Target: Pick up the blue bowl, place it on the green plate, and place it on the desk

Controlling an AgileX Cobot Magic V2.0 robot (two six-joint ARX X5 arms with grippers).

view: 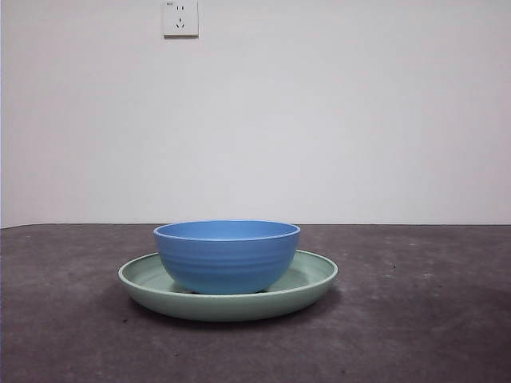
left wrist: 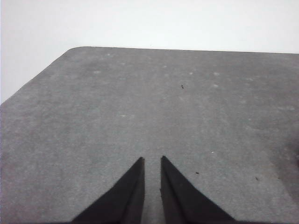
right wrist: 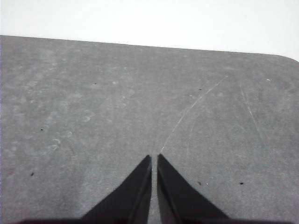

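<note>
The blue bowl [view: 227,255] stands upright inside the green plate [view: 307,275], a little left of the plate's middle, on the desk [view: 415,319] in the front view. Neither arm shows in the front view. My left gripper [left wrist: 153,159] is shut and empty, over bare desk [left wrist: 140,107] near a rounded far corner. My right gripper [right wrist: 154,157] is shut and empty, over bare desk [right wrist: 117,102] with faint scratches. Neither wrist view shows the bowl or the plate.
A white wall stands behind the desk, with a power socket [view: 180,17] high up. The desk's far edge [view: 399,224] runs across the front view behind the plate.
</note>
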